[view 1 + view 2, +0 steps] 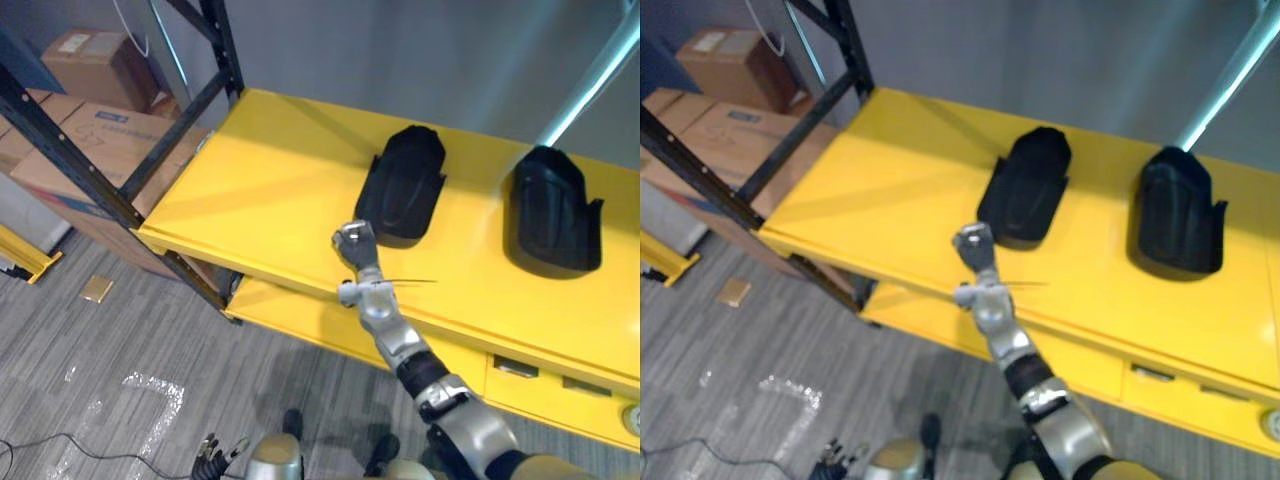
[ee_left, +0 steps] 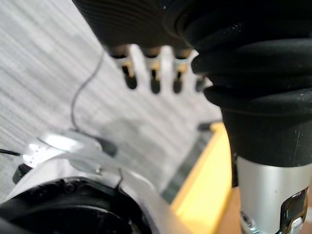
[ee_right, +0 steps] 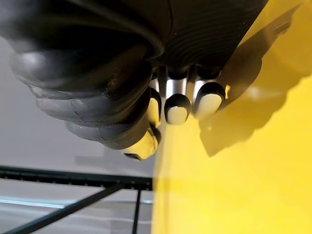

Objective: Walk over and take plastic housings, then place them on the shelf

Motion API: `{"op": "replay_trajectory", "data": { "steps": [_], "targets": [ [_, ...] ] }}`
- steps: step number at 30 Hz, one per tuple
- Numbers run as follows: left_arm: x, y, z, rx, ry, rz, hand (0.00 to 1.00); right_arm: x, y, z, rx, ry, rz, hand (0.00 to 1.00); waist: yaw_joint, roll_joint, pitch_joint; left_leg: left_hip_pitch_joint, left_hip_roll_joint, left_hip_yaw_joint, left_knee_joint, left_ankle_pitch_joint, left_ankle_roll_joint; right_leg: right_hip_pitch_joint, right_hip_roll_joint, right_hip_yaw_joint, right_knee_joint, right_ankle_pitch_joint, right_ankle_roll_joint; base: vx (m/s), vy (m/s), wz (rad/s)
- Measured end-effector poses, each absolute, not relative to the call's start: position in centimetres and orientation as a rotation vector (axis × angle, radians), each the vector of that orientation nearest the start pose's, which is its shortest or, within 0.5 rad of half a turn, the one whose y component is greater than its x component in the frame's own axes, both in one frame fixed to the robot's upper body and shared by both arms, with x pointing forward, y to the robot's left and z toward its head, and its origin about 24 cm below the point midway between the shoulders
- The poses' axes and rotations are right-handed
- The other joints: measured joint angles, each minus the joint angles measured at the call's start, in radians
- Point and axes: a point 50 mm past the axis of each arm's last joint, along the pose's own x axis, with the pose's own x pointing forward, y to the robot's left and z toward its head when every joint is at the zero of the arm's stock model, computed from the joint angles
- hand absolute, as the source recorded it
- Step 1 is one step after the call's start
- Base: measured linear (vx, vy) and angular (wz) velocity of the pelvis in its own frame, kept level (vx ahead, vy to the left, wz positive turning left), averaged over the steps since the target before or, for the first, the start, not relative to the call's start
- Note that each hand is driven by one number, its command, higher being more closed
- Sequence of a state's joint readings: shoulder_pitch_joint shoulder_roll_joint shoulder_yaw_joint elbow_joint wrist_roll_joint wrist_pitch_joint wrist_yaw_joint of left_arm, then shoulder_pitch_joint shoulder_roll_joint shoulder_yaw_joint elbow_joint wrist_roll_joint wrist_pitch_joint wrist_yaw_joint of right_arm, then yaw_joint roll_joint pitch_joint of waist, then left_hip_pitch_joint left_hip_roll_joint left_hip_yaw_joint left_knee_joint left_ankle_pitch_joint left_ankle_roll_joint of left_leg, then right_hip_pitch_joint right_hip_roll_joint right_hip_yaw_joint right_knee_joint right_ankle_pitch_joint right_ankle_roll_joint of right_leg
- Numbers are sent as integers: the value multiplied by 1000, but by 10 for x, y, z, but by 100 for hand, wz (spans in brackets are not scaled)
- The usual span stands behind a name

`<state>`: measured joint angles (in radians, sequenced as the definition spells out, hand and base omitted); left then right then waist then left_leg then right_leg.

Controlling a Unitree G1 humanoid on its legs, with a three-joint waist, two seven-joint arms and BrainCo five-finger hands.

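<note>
- Fingers (image 3: 178, 109) on the right hand (image 1: 355, 240) are curled in tight. They hold nothing. Is the job done?
- I think this step is. Both housings lie on the yellow shelf (image 1: 260, 190). The left housing (image 1: 402, 185) is just behind the hand. The right housing (image 1: 552, 210) is well apart from it.
- Which way do they point?
- Each lies long from the shelf's front to its back. The thin round end points at the wall (image 1: 400, 50). The left one leans a bit.
- And the left hand (image 2: 154, 78)?
- It hangs low over the floor (image 2: 48, 73), fingers loose, empty.
- What next?
- I think the right hand should pull back slowly, so it doesn't bump the left housing.
</note>
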<state>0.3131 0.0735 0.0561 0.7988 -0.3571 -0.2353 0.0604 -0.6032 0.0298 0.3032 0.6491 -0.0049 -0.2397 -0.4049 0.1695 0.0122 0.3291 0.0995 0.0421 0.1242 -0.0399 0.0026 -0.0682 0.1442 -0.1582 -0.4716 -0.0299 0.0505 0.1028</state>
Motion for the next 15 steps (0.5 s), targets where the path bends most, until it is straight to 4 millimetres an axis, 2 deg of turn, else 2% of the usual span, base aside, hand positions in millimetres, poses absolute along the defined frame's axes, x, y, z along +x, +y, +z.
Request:
{"op": "replay_trajectory", "data": {
  "steps": [7,15],
  "targets": [
    [69,205,-142,-222,839,434,0,347,-53,96,-110,-231,5,100,11,1,1,-14,-1,-8,13,0,0,0,-3,-17,2,0,0,-7,9,6],
    [69,205,-142,-221,841,432,0,349,-56,96,-124,-233,-5,100,12,4,3,-13,-1,-7,13,0,0,0,-3,-17,2,0,0,0,0,0]
  ]
}}
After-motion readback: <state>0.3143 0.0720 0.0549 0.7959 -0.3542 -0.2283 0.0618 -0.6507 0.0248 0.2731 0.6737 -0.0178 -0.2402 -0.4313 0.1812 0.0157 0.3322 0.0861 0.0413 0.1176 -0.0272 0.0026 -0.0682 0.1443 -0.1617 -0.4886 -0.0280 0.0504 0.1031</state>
